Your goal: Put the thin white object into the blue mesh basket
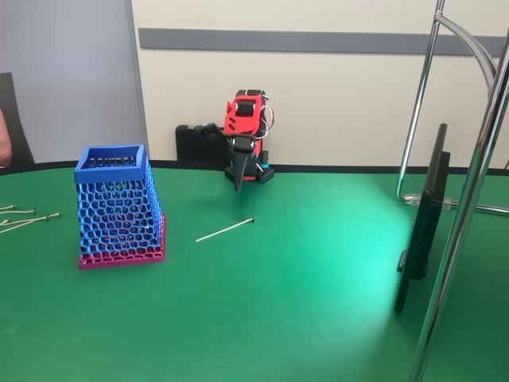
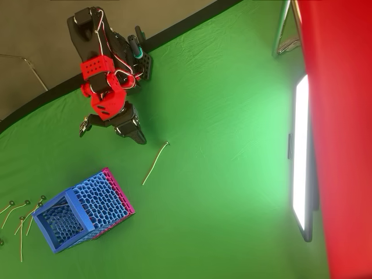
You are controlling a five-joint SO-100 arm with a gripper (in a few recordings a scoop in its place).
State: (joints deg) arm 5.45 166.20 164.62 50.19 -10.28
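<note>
not yet picked up: thin white object (image 1: 226,230) flat on green bench (image 1: 318,302), beside blue mesh basket (image 1: 119,208), under raised end effector (image 1: 238,184), tips together and holding nothing, so next probably opening and going down.

From overhead, the blue mesh basket (image 2: 81,211) anchors everything: the thin white object (image 2: 155,163) lies flat just up-right of it (touching nothing), my gripper (image 2: 113,124) hangs farther up, and more thin white objects are scattered at its left.
</note>
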